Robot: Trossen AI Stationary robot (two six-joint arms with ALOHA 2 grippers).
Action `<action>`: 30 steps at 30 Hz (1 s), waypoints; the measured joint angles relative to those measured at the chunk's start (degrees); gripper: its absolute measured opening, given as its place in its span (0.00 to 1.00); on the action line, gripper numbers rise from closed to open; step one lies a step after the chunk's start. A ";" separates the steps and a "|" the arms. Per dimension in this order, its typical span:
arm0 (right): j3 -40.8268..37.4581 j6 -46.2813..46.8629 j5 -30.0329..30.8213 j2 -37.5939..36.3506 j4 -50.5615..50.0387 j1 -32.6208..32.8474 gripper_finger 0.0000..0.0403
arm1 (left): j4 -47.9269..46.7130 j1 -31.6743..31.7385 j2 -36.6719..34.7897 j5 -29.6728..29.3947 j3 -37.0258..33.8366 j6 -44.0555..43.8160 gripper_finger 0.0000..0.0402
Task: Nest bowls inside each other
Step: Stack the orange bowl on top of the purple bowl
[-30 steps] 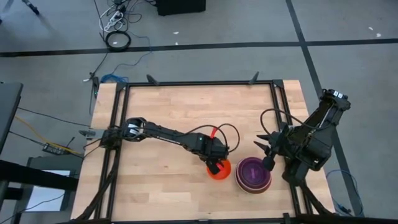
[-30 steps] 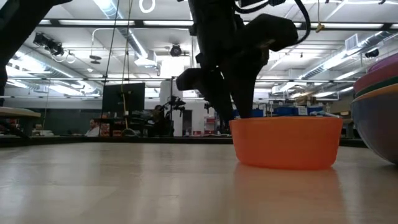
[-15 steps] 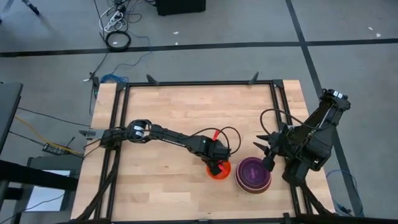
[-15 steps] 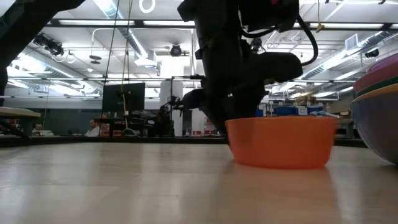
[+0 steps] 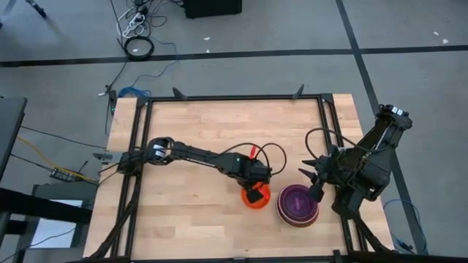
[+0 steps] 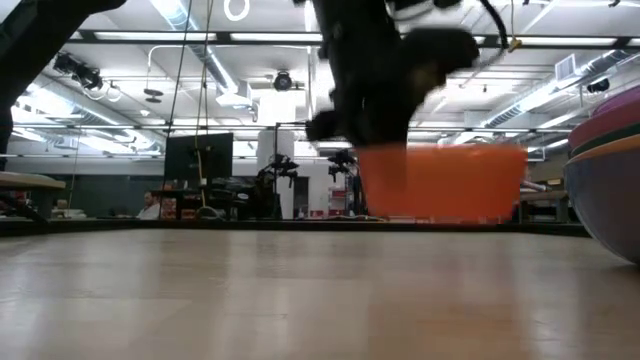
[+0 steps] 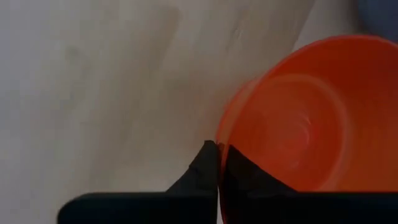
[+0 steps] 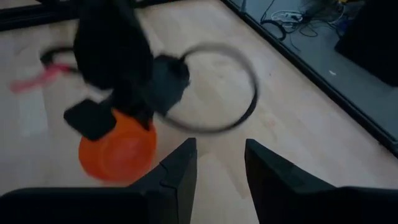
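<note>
A red-orange bowl (image 5: pixel 257 198) hangs just above the table's near middle, seen level and off the wood in the low view (image 6: pixel 440 182). My left gripper (image 5: pixel 254 191) is shut on it. To its right a stack of nested bowls (image 5: pixel 297 204) rests on the table, a purple one on top; its side shows at the low view's edge (image 6: pixel 610 190). My right gripper (image 8: pixel 221 165) stands open in the air at the stack's right, nothing between its fingers. My left gripper pinches the bowl's rim (image 7: pixel 219 142) on the side toward the table's left, with one finger (image 7: pixel 249 177) inside the bowl and the other (image 7: pixel 200 168) outside. The fingers come steeply from above. The bowl hangs upright and about level, clear of the table.
Black frame rails (image 5: pixel 139 168) run along the table's edges, and the left arm's cable (image 5: pixel 267 157) loops above the red-orange bowl. Bare wood (image 5: pixel 219 124) fills the far half and the left near part of the table.
My left gripper has shut on the red-orange bowl's rim and taken hold. The bowl, which stood on the table, is now lifted clear and stays level. The wrist has rolled slightly.
</note>
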 joint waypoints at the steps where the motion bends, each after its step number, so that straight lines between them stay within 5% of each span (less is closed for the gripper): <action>1: 0.00 0.27 -0.30 0.00 -0.02 0.33 0.31 | -1.18 0.11 -0.62 -0.80 0.90 0.37 0.01; 11: 0.00 6.25 -0.41 0.00 -0.76 5.81 0.30 | -1.63 0.14 -3.04 -4.71 12.37 5.80 0.01; 30: 0.00 12.46 8.51 0.00 -0.31 13.53 0.29 | 17.39 -0.16 1.00 -2.32 12.15 7.83 0.01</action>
